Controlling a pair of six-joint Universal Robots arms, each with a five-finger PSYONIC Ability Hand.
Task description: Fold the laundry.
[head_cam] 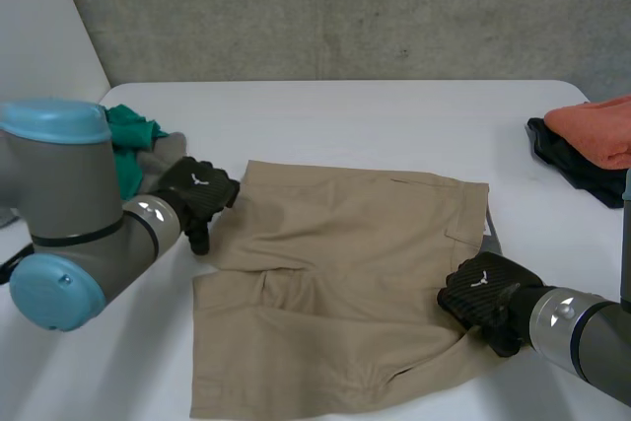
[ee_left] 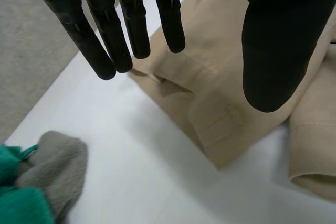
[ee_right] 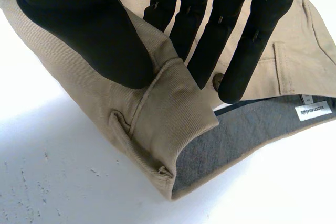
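Tan shorts (head_cam: 345, 283) flat on surface (head_cam: 345, 115), long axis legs-to-waistband, legs pointing at green pile (head_cam: 128, 145), far waistband pinched by right hand (head_cam: 483, 293), left hand (head_cam: 197, 194) relaxed over near hem.

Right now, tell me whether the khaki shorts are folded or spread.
Spread, not yet folded: the khaki shorts lie flat on the white table, both legs showing; the right hand pinches the waistband.
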